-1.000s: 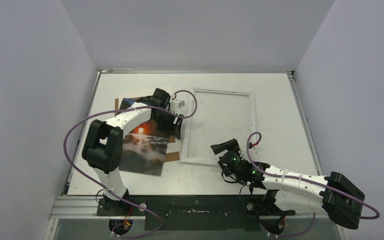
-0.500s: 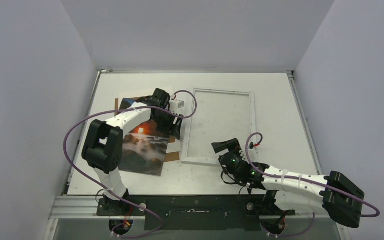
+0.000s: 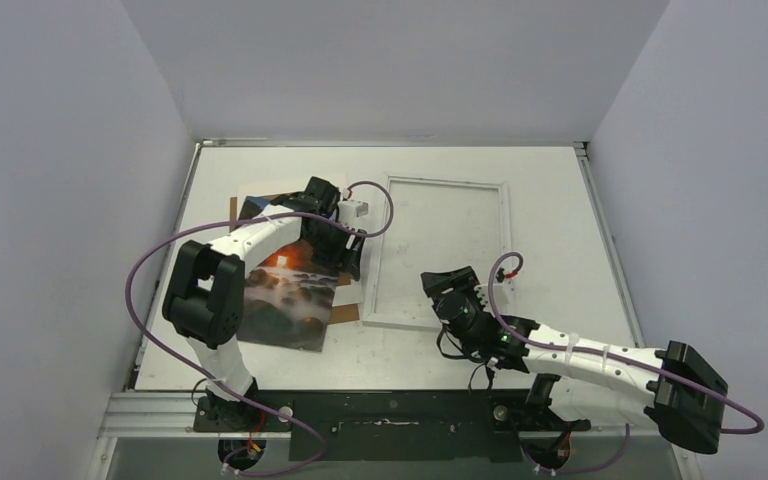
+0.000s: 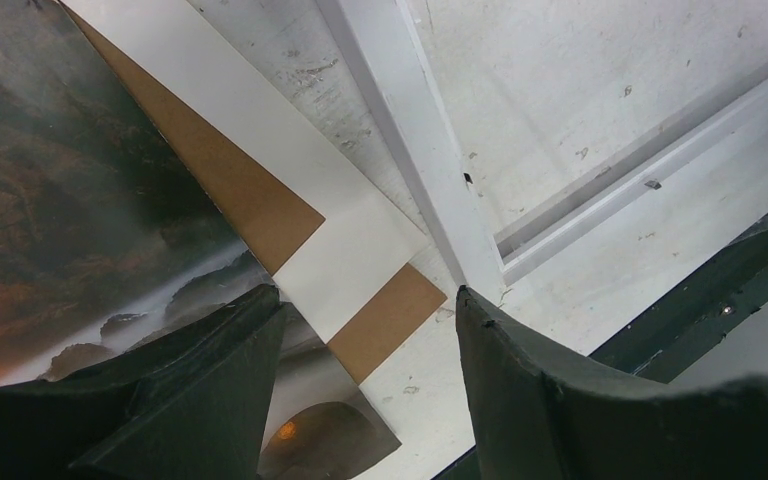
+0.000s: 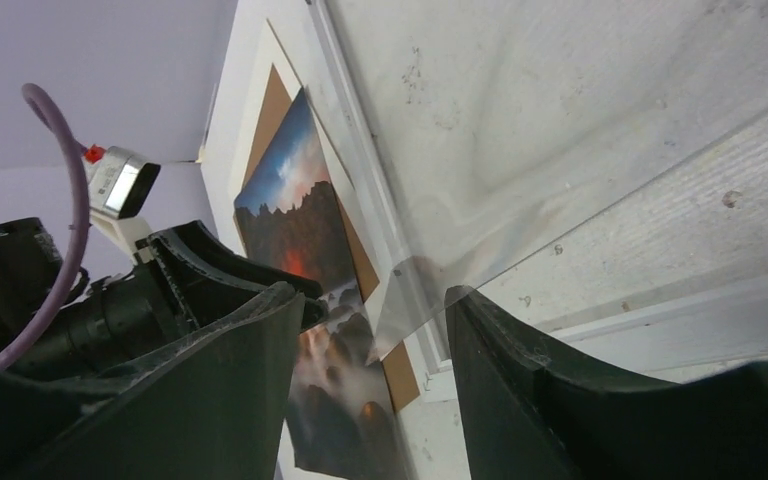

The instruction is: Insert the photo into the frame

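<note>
the right fingers [image 3: 447, 283], narrowed but empty, were brought to the frame [image 3: 447, 182]'s near edge; left fingers [image 3: 352, 255] are held open beside the photo [image 3: 285, 300], not yet inserted.

top: overhead, whole table [image 3: 560, 200] | 2 wrist cams: close, low, share frame [image 4: 415, 170] corner, photo [image 4: 60, 200]

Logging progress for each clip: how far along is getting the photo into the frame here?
Nothing looks done yet: the frame holds no picture, the photo beside it on a brown board. In hand: the left gripper, open, is over the photo's right edge; the right gripper is above the middle of the frame's near side. Left: lifting the photo and laying it in the frame.
</note>
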Available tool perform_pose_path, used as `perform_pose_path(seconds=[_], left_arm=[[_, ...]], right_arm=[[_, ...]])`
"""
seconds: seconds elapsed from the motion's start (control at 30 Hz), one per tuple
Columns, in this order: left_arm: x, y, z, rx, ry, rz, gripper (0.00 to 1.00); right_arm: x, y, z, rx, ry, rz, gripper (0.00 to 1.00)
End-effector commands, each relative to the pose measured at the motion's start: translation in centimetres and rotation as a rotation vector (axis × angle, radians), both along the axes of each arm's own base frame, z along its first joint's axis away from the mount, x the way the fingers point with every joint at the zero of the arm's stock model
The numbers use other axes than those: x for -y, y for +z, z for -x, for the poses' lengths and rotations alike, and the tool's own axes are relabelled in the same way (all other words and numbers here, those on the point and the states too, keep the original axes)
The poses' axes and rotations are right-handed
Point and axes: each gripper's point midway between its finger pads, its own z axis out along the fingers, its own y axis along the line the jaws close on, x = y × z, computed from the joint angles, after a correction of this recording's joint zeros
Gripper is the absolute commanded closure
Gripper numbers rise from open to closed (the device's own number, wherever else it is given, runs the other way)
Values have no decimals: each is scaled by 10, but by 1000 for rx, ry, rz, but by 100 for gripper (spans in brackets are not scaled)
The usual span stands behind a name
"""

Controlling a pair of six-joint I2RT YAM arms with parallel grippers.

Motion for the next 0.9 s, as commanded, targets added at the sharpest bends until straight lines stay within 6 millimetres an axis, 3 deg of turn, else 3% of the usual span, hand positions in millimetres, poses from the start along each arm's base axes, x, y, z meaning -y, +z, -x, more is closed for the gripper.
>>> perform_pose_path(seconds=[0.0,0.2,0.53,0.63,0.87], left_arm=[[4,27,-3,63,-13,39,39],[4,26,-4,62,-8,41,39],[5,26,-5,61,-6,42,39],[5,27,-5,63,-7,42,39],[5,30,-6,67,-5,41,39]], right_arm=[[4,3,-4,22,-27,46,45],[9,-6,-1,-13,-28,95,47],[19,-22,3,-54,-54,141,71],[20,-23,2,-58,-57,167,74],[15,-8,0,-43,-24,201,94]])
